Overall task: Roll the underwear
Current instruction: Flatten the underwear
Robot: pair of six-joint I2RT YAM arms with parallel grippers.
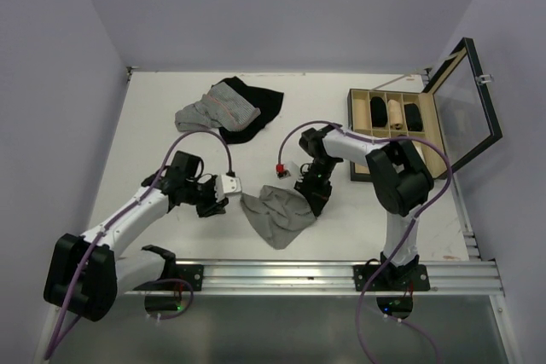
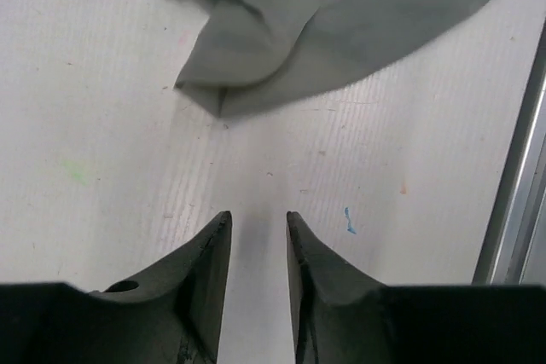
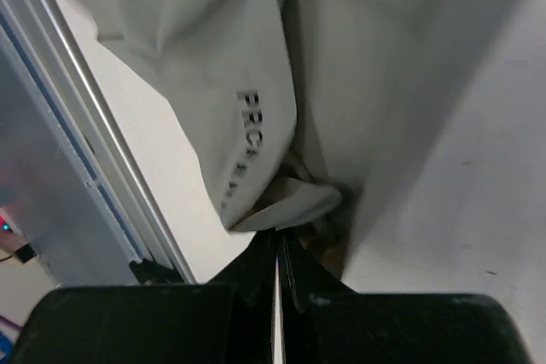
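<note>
Left gripper: the left gripper (image 1: 220, 197) sat low over the white table (image 1: 153, 125), at about 9 o'clock from the cloth and just apart from it. In the left wrist view the left gripper (image 2: 258, 221) had its jaws slightly parted with only bare table between them.

Far pile: a crumpled grey-and-white pinstriped garment (image 1: 213, 111) lay at about 11 o'clock from the table's middle. It overlapped a black cloth garment (image 1: 260, 106) at its 3 o'clock side.

Underwear: the plain medium-grey soft cloth underwear (image 1: 277, 217) lay loosely bunched, not rolled, at about 6 o'clock of the table, near the aluminium rail (image 1: 341, 274). The left wrist view showed a folded corner of it (image 2: 341, 23) flat on the table. The right wrist view showed its waistband (image 3: 196, 83) with dark lettering.

Small object: a little red-and-white item (image 1: 281, 169) at 12 o'clock from the underwear was the right gripper's own wrist camera.

Right gripper: the right gripper (image 1: 310, 196) was at the cloth's 3 o'clock corner. In its own view the right gripper (image 3: 277, 243) had its jaws pressed together, pinching a fold of the underwear.

Box: a black-framed wooden compartment box (image 1: 375, 94) stood at 3 o'clock of the table, its glass lid (image 1: 465, 108) raised, with dark rolls and one pale roll in its slots.
</note>
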